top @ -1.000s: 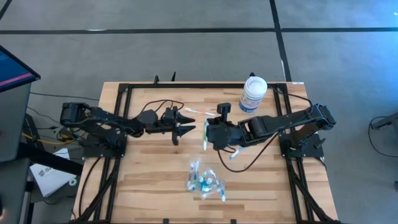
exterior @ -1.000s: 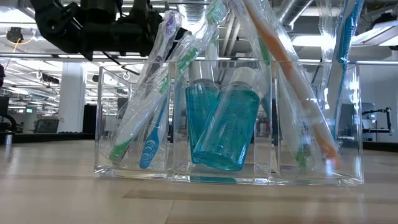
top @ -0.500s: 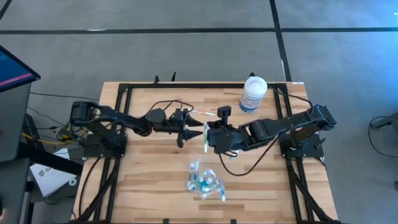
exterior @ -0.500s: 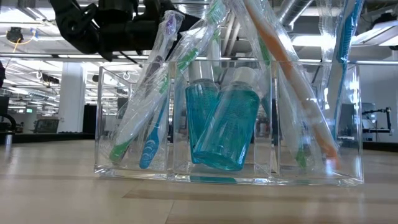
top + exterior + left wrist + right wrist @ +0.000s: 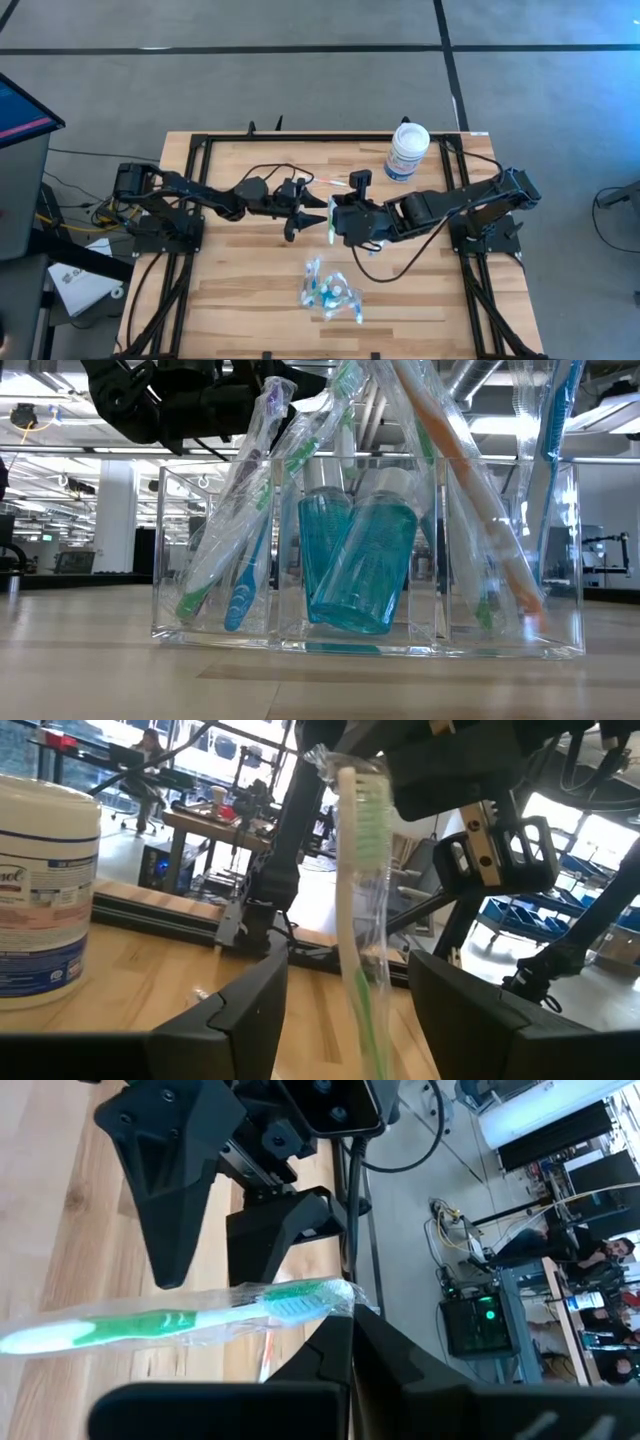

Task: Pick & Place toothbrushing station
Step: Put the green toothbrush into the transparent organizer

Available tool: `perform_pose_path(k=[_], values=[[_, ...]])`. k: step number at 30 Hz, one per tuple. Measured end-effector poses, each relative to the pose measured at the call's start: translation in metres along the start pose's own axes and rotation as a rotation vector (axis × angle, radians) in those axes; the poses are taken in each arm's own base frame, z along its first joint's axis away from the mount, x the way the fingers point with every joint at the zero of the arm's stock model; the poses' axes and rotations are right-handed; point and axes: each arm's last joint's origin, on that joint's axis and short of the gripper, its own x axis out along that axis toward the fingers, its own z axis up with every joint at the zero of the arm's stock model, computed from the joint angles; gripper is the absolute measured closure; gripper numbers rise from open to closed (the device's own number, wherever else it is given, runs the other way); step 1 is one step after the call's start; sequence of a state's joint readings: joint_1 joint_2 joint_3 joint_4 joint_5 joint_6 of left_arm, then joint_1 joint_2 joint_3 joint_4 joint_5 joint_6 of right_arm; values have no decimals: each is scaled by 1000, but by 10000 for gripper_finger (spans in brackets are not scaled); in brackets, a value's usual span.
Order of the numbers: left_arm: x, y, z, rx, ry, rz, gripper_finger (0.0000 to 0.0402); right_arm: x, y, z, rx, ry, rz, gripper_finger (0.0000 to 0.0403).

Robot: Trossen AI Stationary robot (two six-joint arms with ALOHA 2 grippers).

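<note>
Sitting on a grey concrete floor, the wooden table [image 5: 250,290] is framed by black rails, and a workshop with desks and a seated person [image 5: 152,748] is seen beyond it. A white tub [image 5: 408,152] is parked at the far edge. Mid-table, a wrapped green toothbrush [image 5: 362,910] is gripped by the right gripper [image 5: 333,218], fingers clamped on its bristle end. The left gripper [image 5: 305,212] is held just beside it, its fingers [image 5: 225,1020] spread wide on either side of the brush, no contact seen. Near the front edge, the clear tray [image 5: 560,560] is packed with more wrapped toothbrushes [image 5: 235,550] and teal bottles [image 5: 362,555]. Brush tops are cut off in the low view.
</note>
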State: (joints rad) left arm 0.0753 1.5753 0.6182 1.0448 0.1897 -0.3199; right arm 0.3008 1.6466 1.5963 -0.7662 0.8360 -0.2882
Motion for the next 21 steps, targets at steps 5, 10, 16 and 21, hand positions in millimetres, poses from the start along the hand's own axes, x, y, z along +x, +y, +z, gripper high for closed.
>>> perform_pose_path(k=[5, 10, 16, 21], values=[[1, -4, 1, 3, -14, -15, 198, 0, 0, 1, 5, -5, -1, 403], [5, -9, 5, 8, -29, -35, 197, 0, -1, 2, 11, -17, -5, 403], [6, -11, 5, 11, -34, -18, 205, 0, -1, 3, 15, -23, -6, 403], [6, -9, 6, 12, -39, 1, 232, 0, -1, 4, 10, -32, -7, 403]])
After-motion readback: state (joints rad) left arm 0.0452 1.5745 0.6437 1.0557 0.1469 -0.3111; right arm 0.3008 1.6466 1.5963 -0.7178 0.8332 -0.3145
